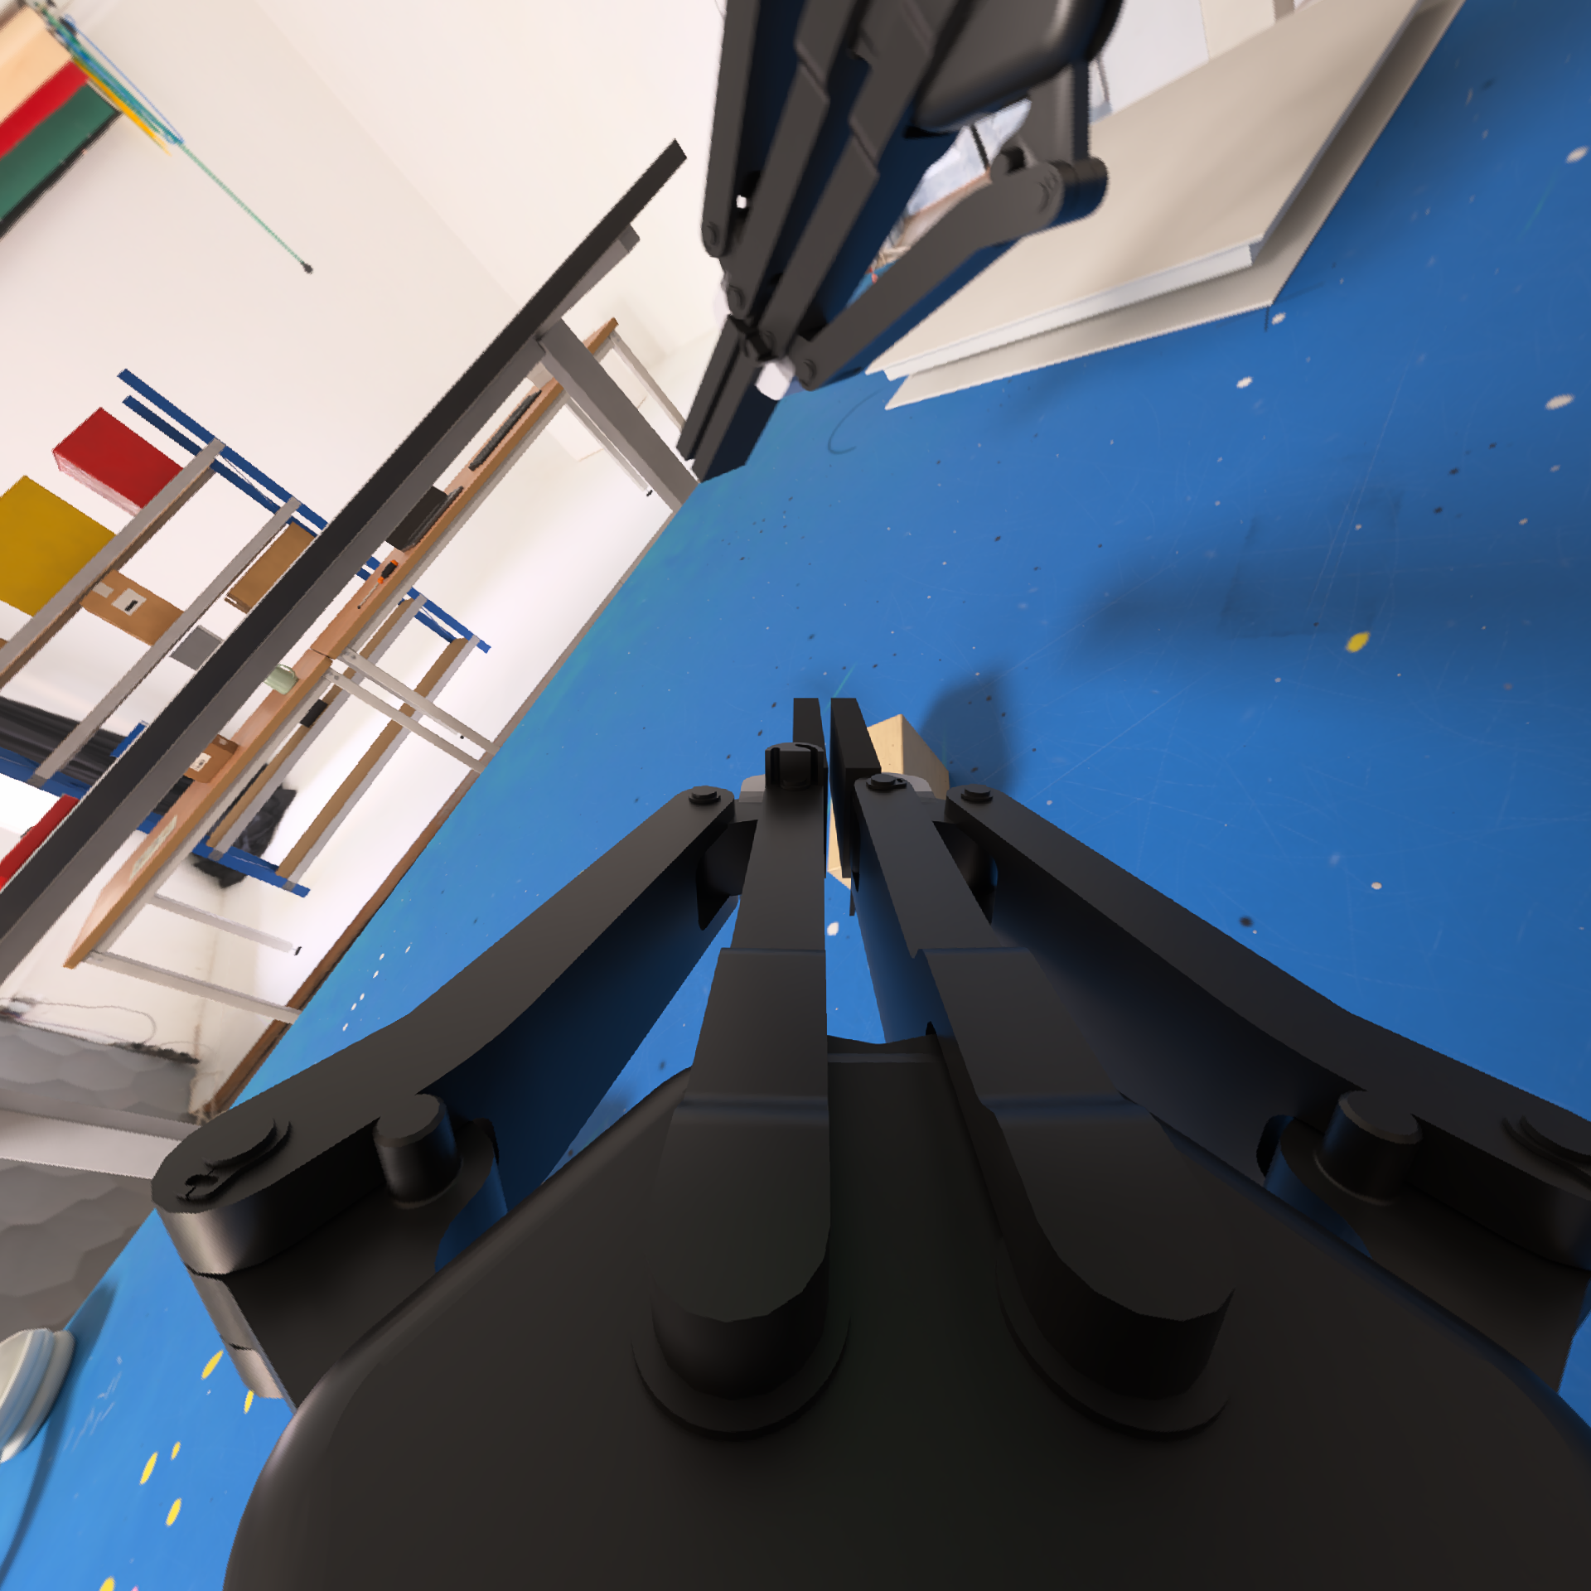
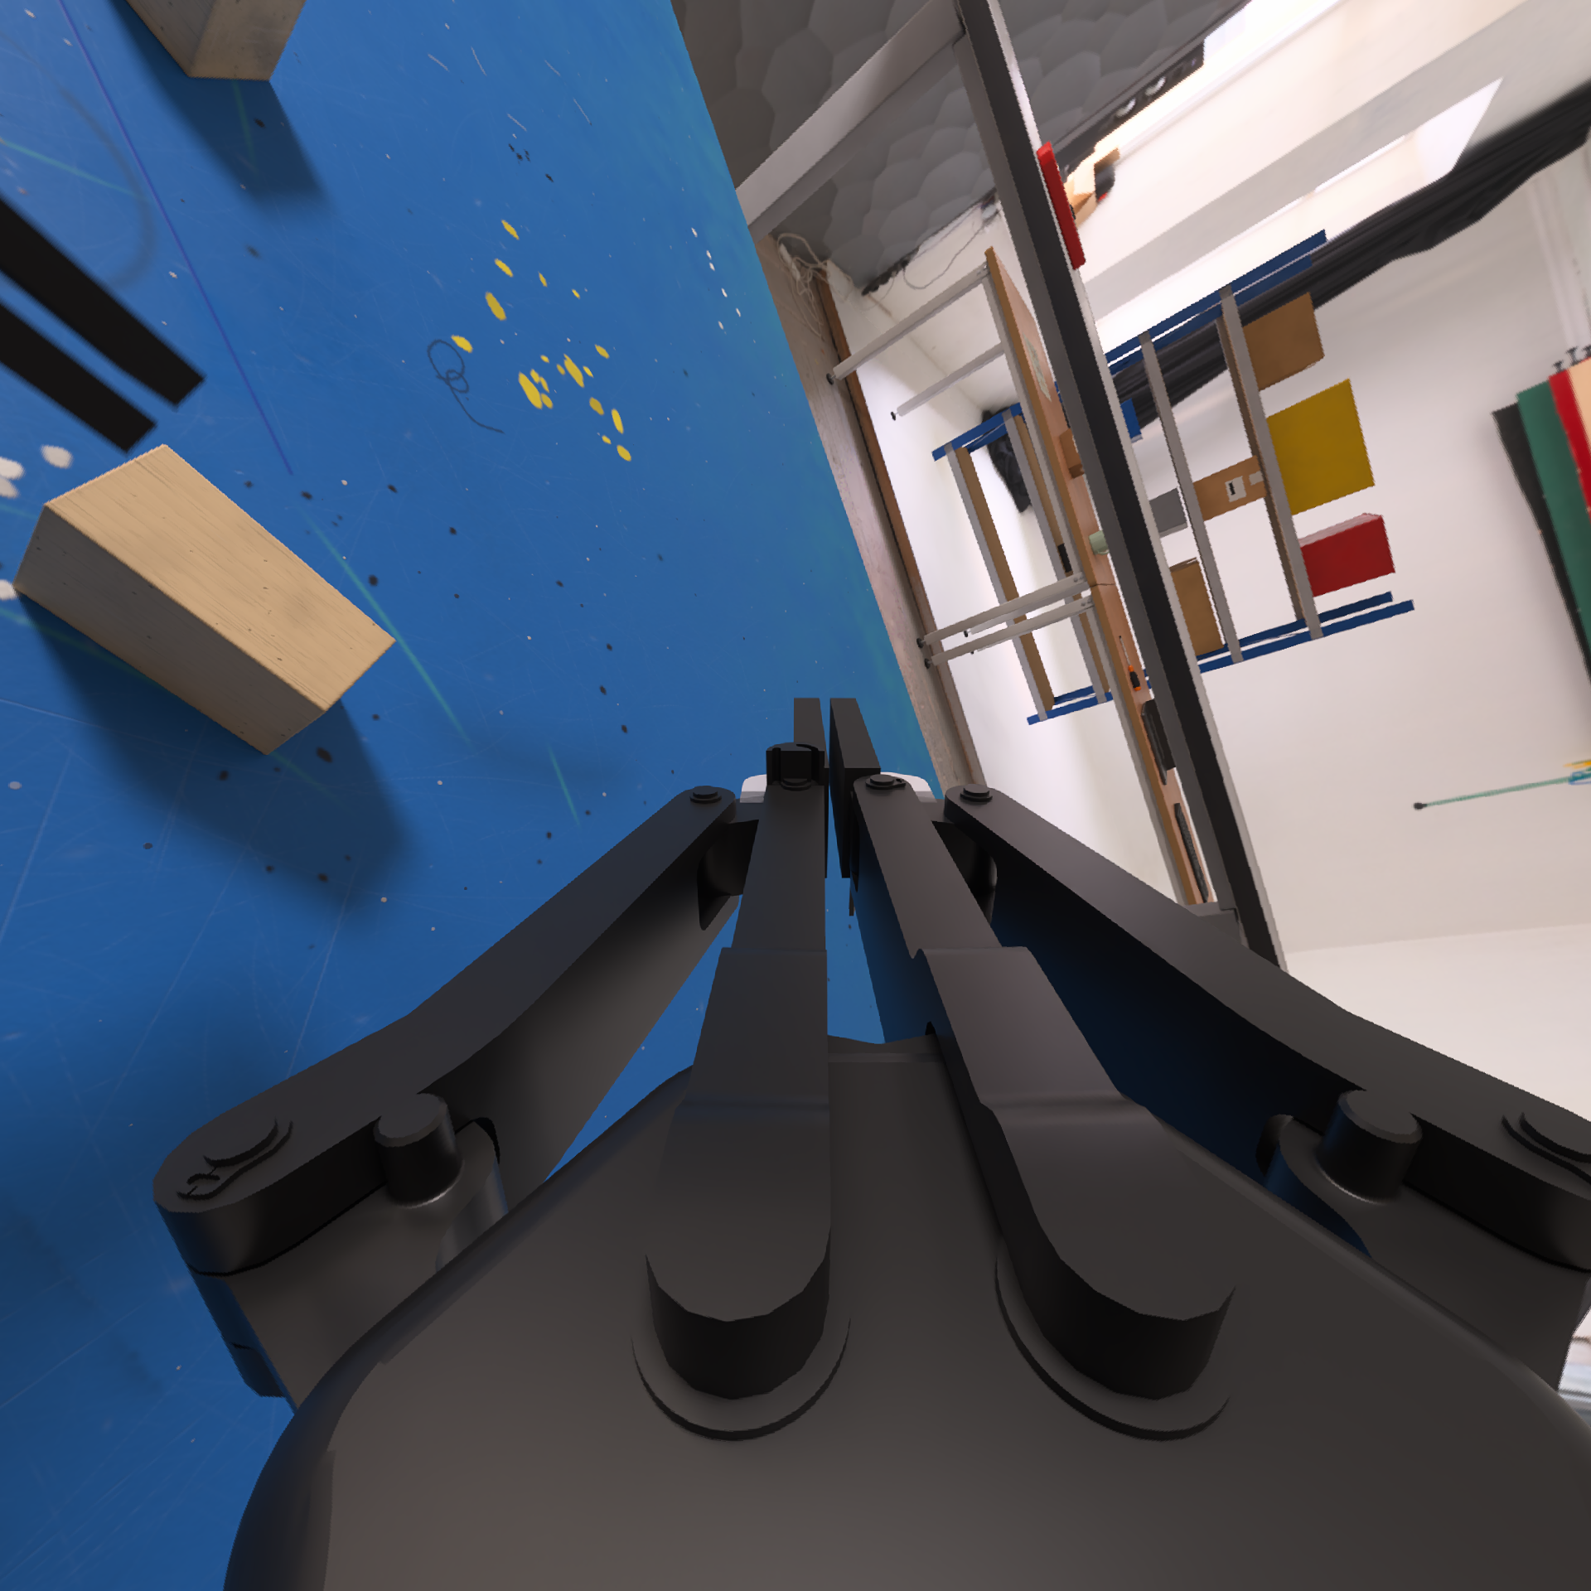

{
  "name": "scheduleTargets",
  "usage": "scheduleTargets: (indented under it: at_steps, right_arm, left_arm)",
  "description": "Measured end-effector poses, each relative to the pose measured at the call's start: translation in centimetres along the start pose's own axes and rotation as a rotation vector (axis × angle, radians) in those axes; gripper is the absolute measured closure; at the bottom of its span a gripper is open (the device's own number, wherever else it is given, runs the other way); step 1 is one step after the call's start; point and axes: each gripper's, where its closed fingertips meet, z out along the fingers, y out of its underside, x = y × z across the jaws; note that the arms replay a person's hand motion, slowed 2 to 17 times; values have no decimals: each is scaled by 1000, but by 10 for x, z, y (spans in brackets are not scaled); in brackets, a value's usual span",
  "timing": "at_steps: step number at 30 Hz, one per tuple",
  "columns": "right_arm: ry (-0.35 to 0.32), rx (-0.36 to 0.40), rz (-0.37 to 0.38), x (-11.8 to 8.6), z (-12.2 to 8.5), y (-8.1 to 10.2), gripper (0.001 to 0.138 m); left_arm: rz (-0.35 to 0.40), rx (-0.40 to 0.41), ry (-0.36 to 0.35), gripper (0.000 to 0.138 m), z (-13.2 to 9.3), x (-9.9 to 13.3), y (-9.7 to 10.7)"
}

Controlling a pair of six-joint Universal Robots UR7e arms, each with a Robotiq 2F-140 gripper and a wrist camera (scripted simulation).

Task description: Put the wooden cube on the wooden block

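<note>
In the right wrist view a long wooden block point(image 2: 198, 594) lies flat on the blue table point(image 2: 516, 560), up and to the left of my right gripper point(image 2: 826, 715), which is shut and empty. A second wooden piece, the cube point(image 2: 224, 34), is cut off by the top left edge. In the left wrist view my left gripper point(image 1: 826, 715) is shut and empty. A light wooden piece point(image 1: 908, 749) sits on the table just beyond its fingertips, mostly hidden by the fingers; I cannot tell whether it is the cube or the block. The right gripper point(image 1: 861, 215) hangs at the top.
A flat white board point(image 1: 1162, 224) lies on the blue table point(image 1: 1205, 603) at the far right in the left wrist view. Two black bars point(image 2: 77, 336) show at the left edge of the right wrist view. The table edge point(image 2: 826, 430) runs close to the right gripper, with shelving beyond.
</note>
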Motion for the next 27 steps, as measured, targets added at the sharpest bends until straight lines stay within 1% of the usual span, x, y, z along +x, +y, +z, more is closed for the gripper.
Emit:
scheduleTargets:
  at_steps: [4,8,11,14,17,21,27]
  right_arm:
    - [6,11,-19,0,-5,-4,136]
    - [2,19,-36,-1,-9,-6,136]
    - [-4,31,-44,-1,-11,-9,136]
    - [-12,49,-48,-2,-14,-12,136]
    - [-20,69,-43,-2,-15,-15,136]
    - [-31,94,-25,-3,-16,-18,136]
    - [-43,121,4,-2,-15,-22,136]
  left_arm:
    - [-54,31,5,132,-18,-20,0]
    - [-102,52,4,128,-37,-44,3]
    - [-130,53,-3,124,-50,-64,9]
    - [-153,28,-14,120,-60,-85,20]
    - [-170,-30,-24,114,-67,-105,38]
    - [-180,-133,-29,106,-73,-130,67]
    - [-173,-278,5,92,-71,-154,108]
